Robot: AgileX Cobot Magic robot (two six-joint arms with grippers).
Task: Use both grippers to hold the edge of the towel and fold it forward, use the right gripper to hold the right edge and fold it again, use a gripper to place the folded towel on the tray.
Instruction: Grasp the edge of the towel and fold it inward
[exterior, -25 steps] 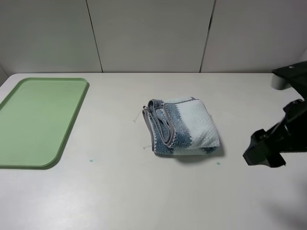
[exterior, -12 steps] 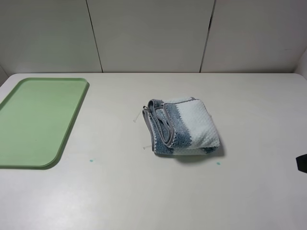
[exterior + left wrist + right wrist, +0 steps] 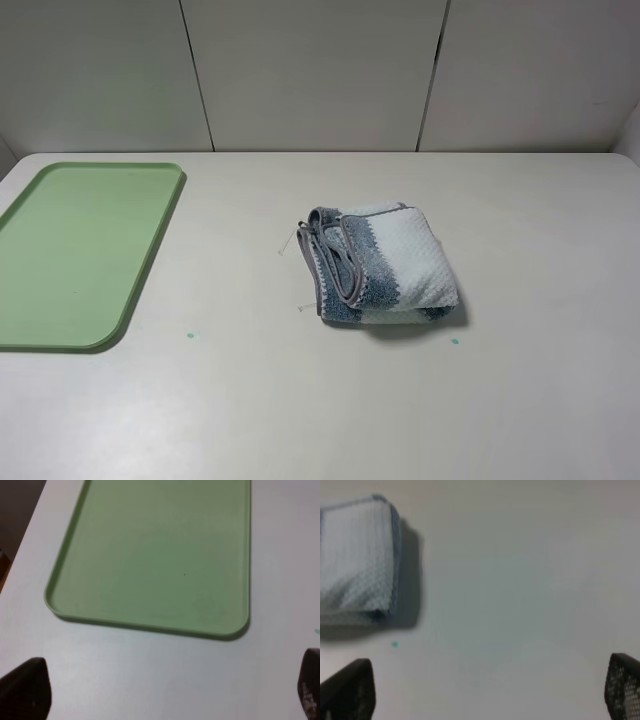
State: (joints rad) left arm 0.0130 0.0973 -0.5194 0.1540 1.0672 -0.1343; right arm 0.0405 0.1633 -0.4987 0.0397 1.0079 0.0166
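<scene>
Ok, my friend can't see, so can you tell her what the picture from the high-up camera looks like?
A folded towel with blue and white stripes lies in the middle of a pale table, and nothing is touching it. A flat green tray sits well apart from it at the left edge of the picture, bare where it shows.

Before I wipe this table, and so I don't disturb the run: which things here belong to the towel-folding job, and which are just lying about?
Part of the job:
- the towel, folded, on the table
- the tray, apart from the towel
- the left gripper and the right gripper, both open, holding nothing

Just lying about:
- two teal specks on the table
</scene>
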